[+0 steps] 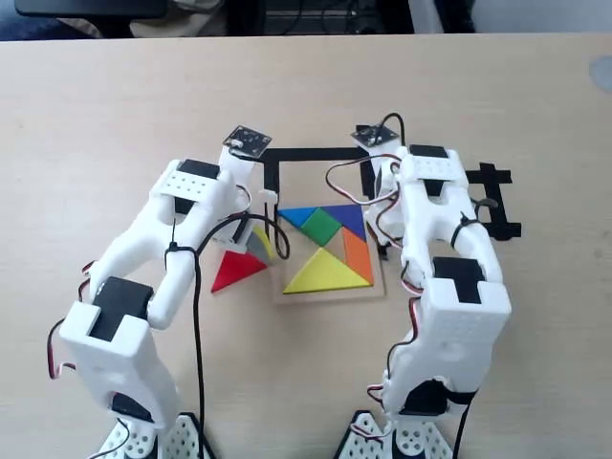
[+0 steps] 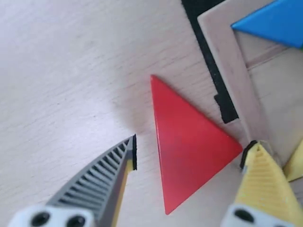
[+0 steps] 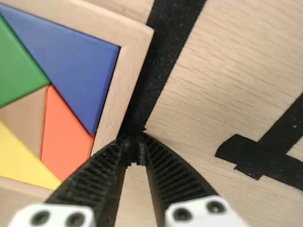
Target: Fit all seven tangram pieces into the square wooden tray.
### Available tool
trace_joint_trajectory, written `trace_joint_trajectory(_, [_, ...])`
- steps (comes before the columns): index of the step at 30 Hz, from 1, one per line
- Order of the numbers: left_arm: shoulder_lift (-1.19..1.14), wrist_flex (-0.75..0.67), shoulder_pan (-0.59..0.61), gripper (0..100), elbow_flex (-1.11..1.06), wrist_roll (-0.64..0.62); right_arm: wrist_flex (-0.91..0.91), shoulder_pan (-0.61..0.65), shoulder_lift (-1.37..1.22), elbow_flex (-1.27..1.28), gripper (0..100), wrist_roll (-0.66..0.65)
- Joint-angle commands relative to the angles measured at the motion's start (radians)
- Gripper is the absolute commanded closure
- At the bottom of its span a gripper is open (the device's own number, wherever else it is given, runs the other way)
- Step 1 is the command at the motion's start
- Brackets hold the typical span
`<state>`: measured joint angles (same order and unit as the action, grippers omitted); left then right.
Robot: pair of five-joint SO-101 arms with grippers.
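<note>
Left of the square wooden tray (image 1: pixel 325 293), flat on the table (image 1: pixel 96 115): red triangle (image 2: pixel 187 146), one corner near the tray's left rim, bare tabletop along its outer edge. Left gripper (image 2: pixel 191 144): spread wide, a tip on either side of the triangle. Right gripper (image 3: pixel 137 144): pinched together, empty, at black tape (image 3: pixel 165 47) just beside the tray's right rim. Seated in tray: yellow triangle (image 1: pixel 325 273), orange piece (image 1: pixel 356 253), green square (image 1: pixel 322 227), two blue triangles (image 1: pixel 349 218); bare wood along its left side.

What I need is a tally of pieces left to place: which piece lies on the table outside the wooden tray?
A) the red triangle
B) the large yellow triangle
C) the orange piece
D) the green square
A: the red triangle lies flat on the table just outside the tray, between the fingers of the open left gripper.
</note>
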<state>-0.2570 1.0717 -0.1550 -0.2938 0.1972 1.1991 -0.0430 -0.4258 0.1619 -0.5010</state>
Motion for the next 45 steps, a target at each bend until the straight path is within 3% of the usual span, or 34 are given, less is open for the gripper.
trace_joint_trajectory(1, [0.006, 0.025, -0.004, 64, 0.004, 0.025, 0.011, 0.029, 0.002, 0.018, 98.8, -0.012])
trace_joint_trajectory(13, [-0.002, 0.025, -0.019, 64, -0.007, 0.041, 0.011, 0.029, 0.002, 0.018, 98.8, -0.012])
trace_joint_trajectory(18, [-0.101, 0.044, -0.018, 67, 0.084, 0.037, 0.011, 0.029, 0.002, 0.018, 98.8, -0.012])
trace_joint_trajectory(22, [-0.192, 0.150, -0.007, 66, 0.222, -0.031, 0.012, 0.028, 0.002, 0.018, 98.8, -0.012])
trace_joint_trajectory(28, [-0.259, 0.219, 0.012, 66, 0.318, -0.037, 0.012, 0.028, 0.002, 0.018, 98.8, -0.012])
trace_joint_trajectory(45, [-0.213, 0.192, -0.007, 64, 0.271, -0.224, 0.012, 0.028, 0.002, 0.018, 98.8, -0.012])
